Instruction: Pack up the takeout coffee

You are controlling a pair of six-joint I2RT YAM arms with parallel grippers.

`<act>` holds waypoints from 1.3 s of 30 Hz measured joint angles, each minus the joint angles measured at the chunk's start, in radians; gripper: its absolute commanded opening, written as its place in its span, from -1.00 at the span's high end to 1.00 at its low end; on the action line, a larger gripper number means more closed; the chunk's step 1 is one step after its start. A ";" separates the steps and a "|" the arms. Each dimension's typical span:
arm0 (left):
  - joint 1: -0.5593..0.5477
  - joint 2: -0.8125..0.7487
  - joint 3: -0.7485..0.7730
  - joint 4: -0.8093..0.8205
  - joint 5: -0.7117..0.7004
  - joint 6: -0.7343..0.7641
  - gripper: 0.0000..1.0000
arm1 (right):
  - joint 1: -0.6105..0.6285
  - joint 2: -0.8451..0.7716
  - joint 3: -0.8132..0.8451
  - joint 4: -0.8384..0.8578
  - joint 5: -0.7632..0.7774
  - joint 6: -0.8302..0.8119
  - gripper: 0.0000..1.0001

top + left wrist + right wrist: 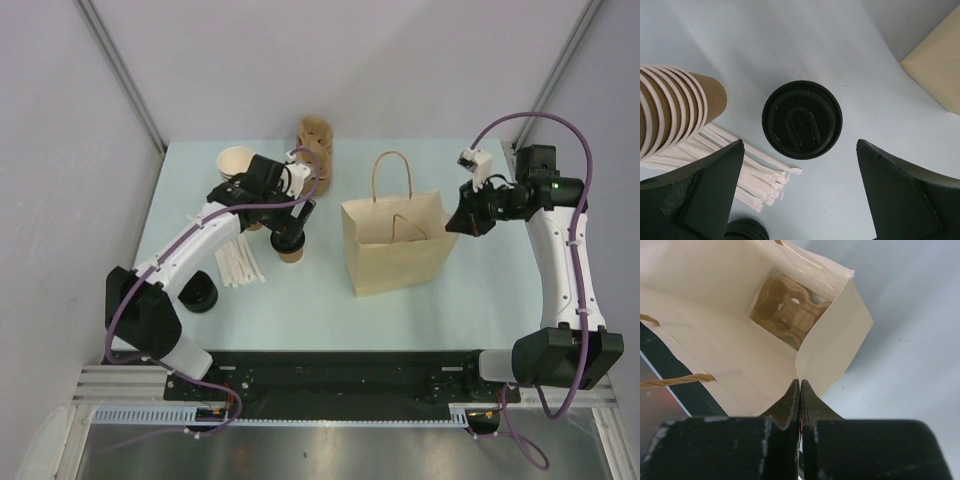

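The takeout coffee (802, 120), a small brown cup (291, 252) under a round black lid, stands upright on the table left of the paper bag (398, 245). My left gripper (800, 150) hovers right above it, open wide. Its fingers (700, 195) stand on either side of the lid and touch nothing. My right gripper (800, 382) is shut on the bag's right top rim (832, 340) and holds the mouth open (455, 222). A brown pulp cup carrier (790, 312) lies at the bottom of the bag.
A stack of lidless brown cups (670, 110) lies left of the coffee, with wrapped straws (745, 170) beside it and a pile of black lids (200, 293) nearer me. More pulp carriers (315, 140) stand at the back.
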 measured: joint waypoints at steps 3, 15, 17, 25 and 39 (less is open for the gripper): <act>0.000 0.021 -0.008 0.016 -0.004 0.023 -0.99 | 0.008 0.000 0.000 0.000 0.001 0.000 1.00; 0.001 0.115 -0.010 0.027 0.011 0.105 -0.99 | 0.068 0.000 0.002 0.000 0.019 0.012 1.00; 0.002 0.138 0.000 0.019 0.025 0.115 -0.99 | 0.069 0.000 0.003 0.001 0.021 0.013 1.00; 0.017 0.209 0.052 -0.008 0.058 0.136 -0.99 | 0.069 0.000 0.005 0.001 0.028 0.016 1.00; 0.046 0.234 0.099 -0.055 0.100 0.169 -0.93 | 0.071 0.000 0.022 0.000 0.034 0.016 1.00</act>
